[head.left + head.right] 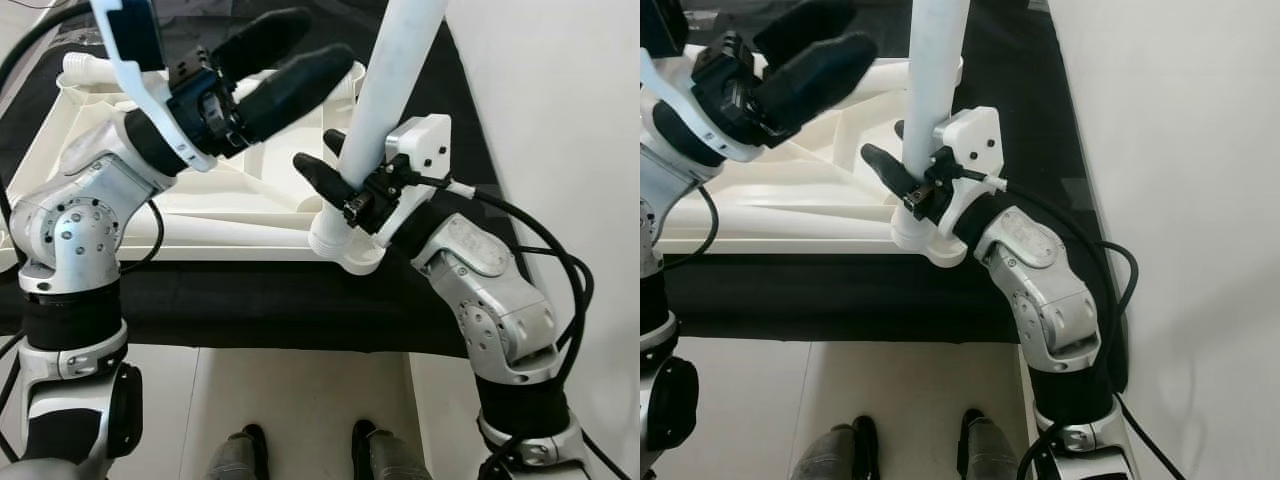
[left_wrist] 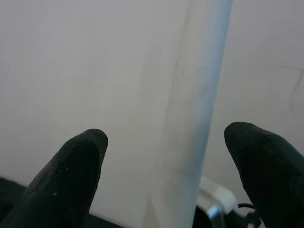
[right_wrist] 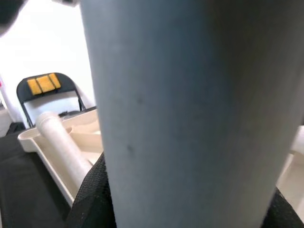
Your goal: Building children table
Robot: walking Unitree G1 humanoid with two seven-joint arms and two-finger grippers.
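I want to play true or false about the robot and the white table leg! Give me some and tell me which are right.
1. The right end effector grips the round white plastic table leg. True.
2. The left end effector is clamped on the leg. False: its fingers are open and apart from it.
3. The leg's lower end sits at a corner of the upturned white plastic tabletop. True.
4. The tabletop lies on a red cloth. False: the cloth is black.
5. Another white leg stands at a far corner. False: no other leg is standing.
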